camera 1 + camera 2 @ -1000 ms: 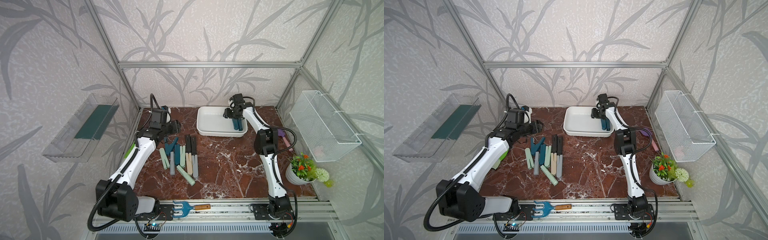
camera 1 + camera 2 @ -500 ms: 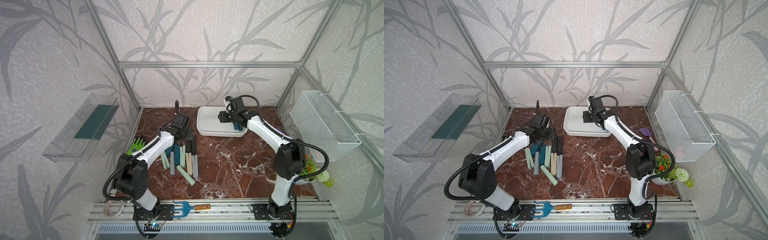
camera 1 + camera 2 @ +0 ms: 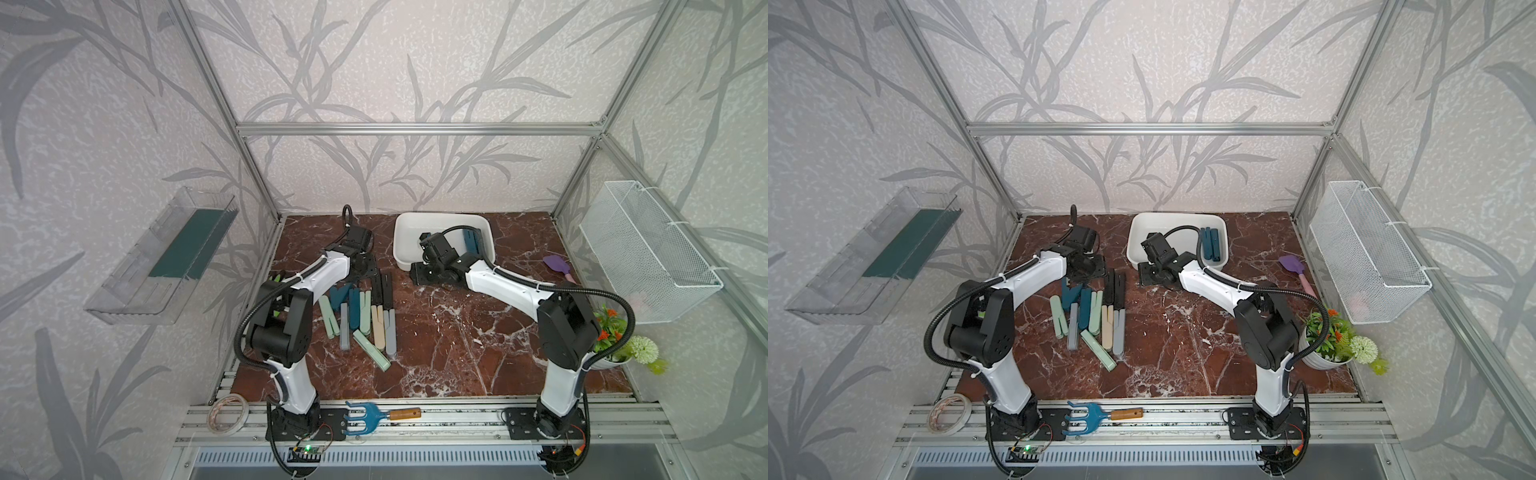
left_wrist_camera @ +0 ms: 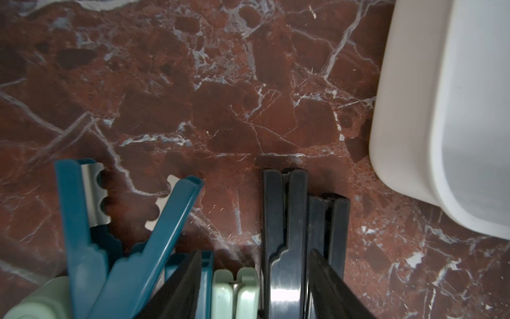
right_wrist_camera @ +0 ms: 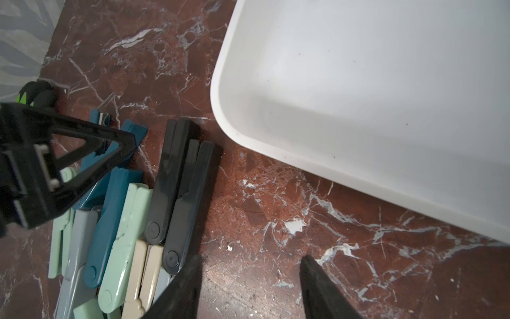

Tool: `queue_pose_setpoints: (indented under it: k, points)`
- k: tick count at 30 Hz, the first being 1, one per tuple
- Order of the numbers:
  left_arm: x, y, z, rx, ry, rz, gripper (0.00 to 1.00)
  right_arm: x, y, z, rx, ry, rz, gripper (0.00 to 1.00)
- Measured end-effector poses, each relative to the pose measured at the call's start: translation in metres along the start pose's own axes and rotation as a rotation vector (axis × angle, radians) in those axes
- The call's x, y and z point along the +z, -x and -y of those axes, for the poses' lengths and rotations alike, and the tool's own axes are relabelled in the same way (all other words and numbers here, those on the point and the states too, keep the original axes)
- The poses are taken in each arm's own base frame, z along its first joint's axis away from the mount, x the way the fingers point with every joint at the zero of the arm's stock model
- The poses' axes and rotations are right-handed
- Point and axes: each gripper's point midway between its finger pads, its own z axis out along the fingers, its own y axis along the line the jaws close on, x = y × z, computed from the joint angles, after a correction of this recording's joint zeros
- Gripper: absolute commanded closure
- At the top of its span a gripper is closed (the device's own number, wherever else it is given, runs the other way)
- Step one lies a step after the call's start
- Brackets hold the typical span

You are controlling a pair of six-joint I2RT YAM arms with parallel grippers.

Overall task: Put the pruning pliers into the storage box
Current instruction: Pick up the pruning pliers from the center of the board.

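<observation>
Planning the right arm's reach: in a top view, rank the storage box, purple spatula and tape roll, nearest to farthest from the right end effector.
From the right end effector, in a top view:
1. storage box: right beside it, at the box's near left corner.
2. purple spatula: out toward the right wall.
3. tape roll: farthest, at the front rail's left end.
</observation>
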Motion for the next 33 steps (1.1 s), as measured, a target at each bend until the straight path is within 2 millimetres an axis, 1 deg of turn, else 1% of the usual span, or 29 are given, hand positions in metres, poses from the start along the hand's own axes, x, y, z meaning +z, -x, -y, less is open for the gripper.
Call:
queue_pose_setpoints:
  k: [2,4,7,10,16,19,27,33]
  points:
    - [0.010,-0.002,0.001,-0.001,0.007,-0.022,0.39,0.002,-0.003,0.002,0.013,0.002,-0.004,0.44]
    - [0.017,-0.003,0.002,0.000,0.016,-0.042,0.40,0.005,-0.011,0.005,0.025,-0.002,-0.014,0.44]
    - [0.024,0.001,0.005,0.003,0.023,-0.053,0.40,0.011,-0.028,0.014,0.037,-0.021,-0.050,0.44]
    - [0.031,0.000,0.009,0.013,0.029,-0.068,0.40,0.013,-0.036,0.019,0.045,-0.031,-0.067,0.45]
    - [0.039,-0.012,0.018,0.041,0.036,-0.098,0.40,0.010,-0.026,0.024,0.067,-0.030,-0.039,0.45]
    - [0.039,-0.012,0.020,0.047,0.034,-0.098,0.41,0.008,-0.023,0.028,0.075,-0.031,-0.026,0.45]
    - [0.042,-0.009,0.022,0.045,0.030,-0.091,0.46,0.007,-0.024,0.035,0.083,-0.039,-0.026,0.46]
    - [0.042,-0.009,0.021,0.046,0.033,-0.078,0.46,0.007,-0.027,0.036,0.083,-0.041,-0.032,0.47]
